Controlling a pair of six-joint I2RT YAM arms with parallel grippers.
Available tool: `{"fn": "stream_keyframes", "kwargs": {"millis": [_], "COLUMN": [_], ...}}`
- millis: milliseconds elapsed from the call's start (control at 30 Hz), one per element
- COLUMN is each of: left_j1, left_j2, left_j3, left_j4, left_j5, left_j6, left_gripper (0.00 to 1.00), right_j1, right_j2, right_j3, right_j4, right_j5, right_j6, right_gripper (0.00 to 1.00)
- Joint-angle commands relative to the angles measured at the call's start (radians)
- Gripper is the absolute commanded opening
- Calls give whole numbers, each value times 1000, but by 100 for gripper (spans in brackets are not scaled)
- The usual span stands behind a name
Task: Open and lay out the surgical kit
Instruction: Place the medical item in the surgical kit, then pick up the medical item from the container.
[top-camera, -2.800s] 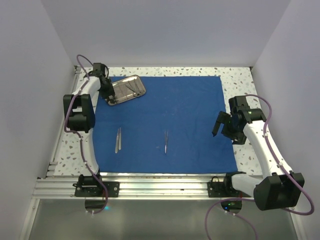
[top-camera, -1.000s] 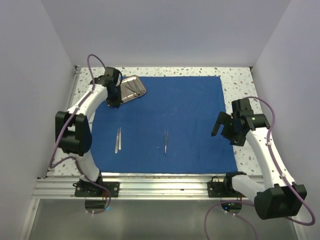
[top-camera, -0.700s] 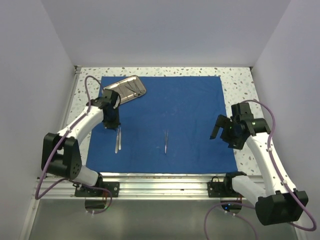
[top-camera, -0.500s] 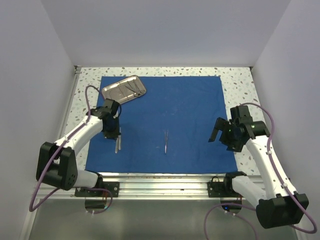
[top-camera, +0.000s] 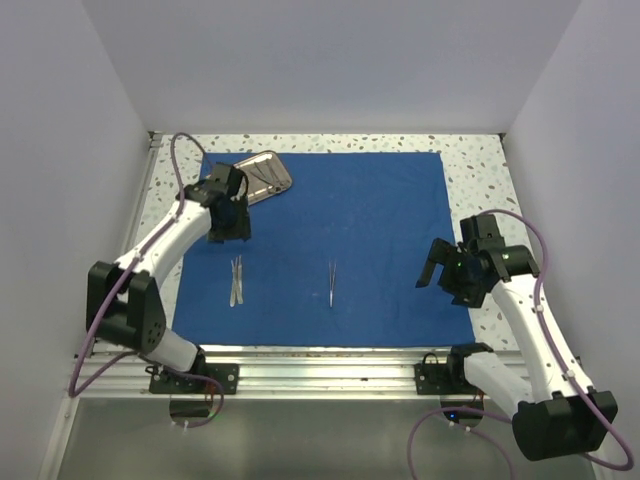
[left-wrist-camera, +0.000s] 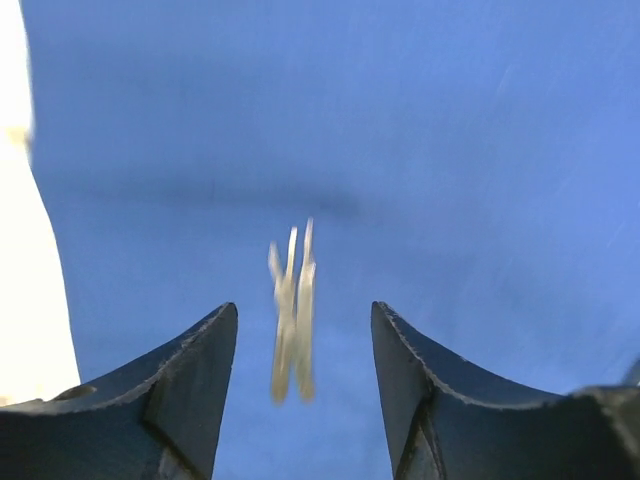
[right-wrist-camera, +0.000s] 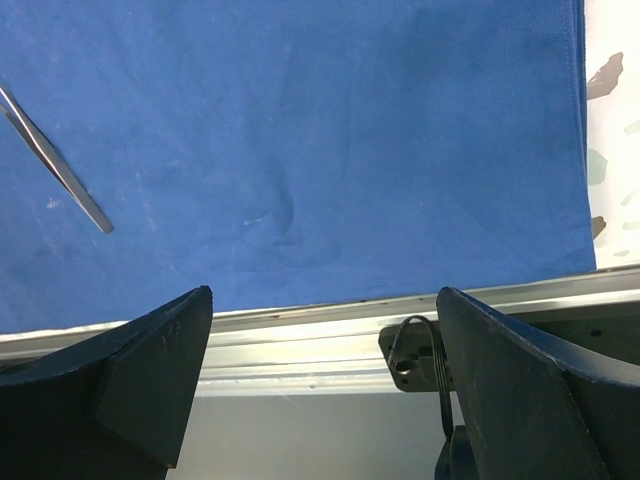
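Just near of the tray (top-camera: 284, 184), your left gripper (top-camera: 229, 214) hangs spread and empty above the cloth (top-camera: 380, 220), so centre it over any instrument inside the tray and descend straight before pinching

The blue cloth (top-camera: 370, 230) lies spread flat. A shiny steel tray (top-camera: 262, 177) sits askew on its far left corner. Silver tweezers (top-camera: 236, 282) lie near left, and a thinner pair (top-camera: 332, 282) lies at centre, both running near to far.
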Motion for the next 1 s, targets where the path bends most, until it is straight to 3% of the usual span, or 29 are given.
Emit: {"fn": "stream_keyframes", "kwargs": {"millis": [0, 167, 467, 967], "left_j1": [30, 89, 153, 173], "left_j2": [138, 406, 779, 974], "left_j3": [193, 484, 934, 1066], "left_j4": [12, 1, -45, 58], "left_j5": [-71, -73, -28, 7], "left_j6": [38, 46, 66, 19], "left_gripper": [59, 50, 45, 42], "right_j1": [4, 5, 2, 2], "right_j2": [-32, -46, 32, 185], "right_j3": [31, 25, 77, 109], "right_j4": [-25, -25, -15, 58], "right_j5": [5, 23, 92, 118], "right_j6": [7, 27, 18, 20], "right_gripper": [98, 98, 98, 98]}}
